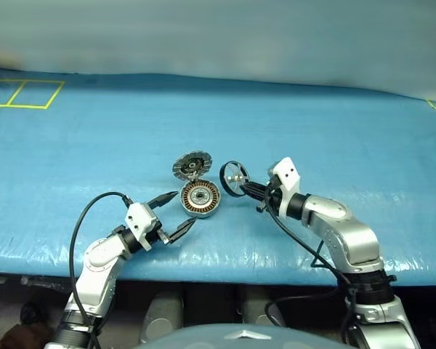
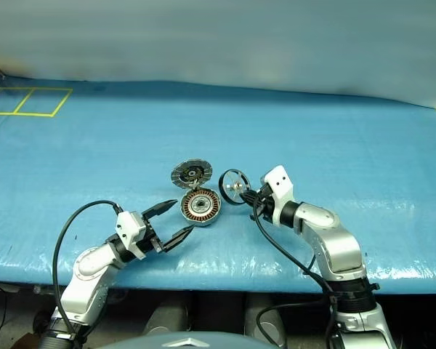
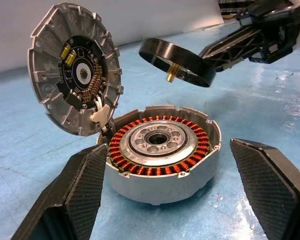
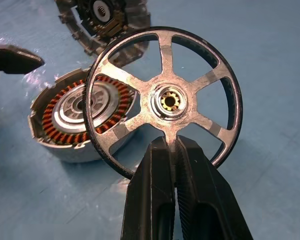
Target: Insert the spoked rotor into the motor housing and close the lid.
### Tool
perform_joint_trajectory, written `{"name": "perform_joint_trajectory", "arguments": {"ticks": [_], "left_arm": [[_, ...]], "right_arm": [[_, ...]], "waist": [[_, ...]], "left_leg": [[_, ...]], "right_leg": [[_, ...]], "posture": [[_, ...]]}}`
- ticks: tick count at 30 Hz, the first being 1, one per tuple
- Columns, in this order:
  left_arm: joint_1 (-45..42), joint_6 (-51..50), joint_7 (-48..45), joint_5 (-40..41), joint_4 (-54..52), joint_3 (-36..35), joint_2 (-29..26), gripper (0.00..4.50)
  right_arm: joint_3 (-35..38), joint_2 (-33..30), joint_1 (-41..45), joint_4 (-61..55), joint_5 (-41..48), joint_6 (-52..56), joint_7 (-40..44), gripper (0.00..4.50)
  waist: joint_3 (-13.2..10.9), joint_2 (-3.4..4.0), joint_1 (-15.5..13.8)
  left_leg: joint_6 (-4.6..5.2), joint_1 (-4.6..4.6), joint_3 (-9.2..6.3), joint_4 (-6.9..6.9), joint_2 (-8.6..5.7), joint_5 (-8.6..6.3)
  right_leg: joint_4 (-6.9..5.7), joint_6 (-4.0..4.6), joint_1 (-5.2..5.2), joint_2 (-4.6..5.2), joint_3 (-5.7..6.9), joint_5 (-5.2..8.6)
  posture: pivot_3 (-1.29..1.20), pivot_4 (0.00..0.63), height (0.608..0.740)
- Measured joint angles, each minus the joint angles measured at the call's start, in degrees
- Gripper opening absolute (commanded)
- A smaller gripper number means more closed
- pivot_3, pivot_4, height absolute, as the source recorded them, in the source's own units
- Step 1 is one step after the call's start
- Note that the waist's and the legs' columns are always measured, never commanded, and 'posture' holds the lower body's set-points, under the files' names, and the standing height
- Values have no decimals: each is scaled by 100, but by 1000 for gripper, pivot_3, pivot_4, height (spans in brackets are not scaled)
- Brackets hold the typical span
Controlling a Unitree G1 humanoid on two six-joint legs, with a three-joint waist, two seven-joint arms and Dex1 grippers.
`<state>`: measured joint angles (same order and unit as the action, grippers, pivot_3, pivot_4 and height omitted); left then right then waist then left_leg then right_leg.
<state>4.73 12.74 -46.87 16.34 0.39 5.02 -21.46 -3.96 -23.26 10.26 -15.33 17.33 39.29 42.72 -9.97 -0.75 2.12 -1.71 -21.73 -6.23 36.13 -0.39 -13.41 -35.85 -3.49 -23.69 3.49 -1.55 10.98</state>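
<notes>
Blue table cover (image 1: pixel 334 138) is bearing the motor housing (image 1: pixel 200 198), its lid (image 1: pixel 191 166) standing open behind. Left gripper (image 1: pixel 173 213), jaws spread wide, is flanking the housing. Right gripper (image 4: pixel 174 150) is pinching the spoked rotor (image 4: pixel 165 97) aloft, just beside the housing.

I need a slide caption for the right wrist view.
Right gripper pinching the spoked rotor beside the open motor housing.

A blue-covered table (image 1: pixel 291 131) carries the motor housing (image 1: pixel 201 198), well away from the yellow tape lines (image 1: pixel 25 93).
</notes>
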Motion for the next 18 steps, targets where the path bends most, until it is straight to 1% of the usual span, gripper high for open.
{"name": "perform_joint_trajectory", "arguments": {"ticks": [6, 18], "left_arm": [[-42, 0, -95, 12, 100, -2, 0, 4264], [-12, 14, -69, 7, 136, -3, 58, 4264]], "right_arm": [[-287, -15, 8, -195, 111, -34, 92, 12], [-945, 4, 437, -231, 19, -272, 94, 12]], "waist": [[0, -1, -5], [0, -1, -8]], "left_leg": [[0, -1, 1, 2, -1, 0], [-1, -2, 0, 1, -1, 0]], "right_leg": [[0, -1, 0, 0, 0, 0], [2, -1, -1, 1, 1, -1]], "posture": [[0, 150, 740], [0, 150, 740]]}}
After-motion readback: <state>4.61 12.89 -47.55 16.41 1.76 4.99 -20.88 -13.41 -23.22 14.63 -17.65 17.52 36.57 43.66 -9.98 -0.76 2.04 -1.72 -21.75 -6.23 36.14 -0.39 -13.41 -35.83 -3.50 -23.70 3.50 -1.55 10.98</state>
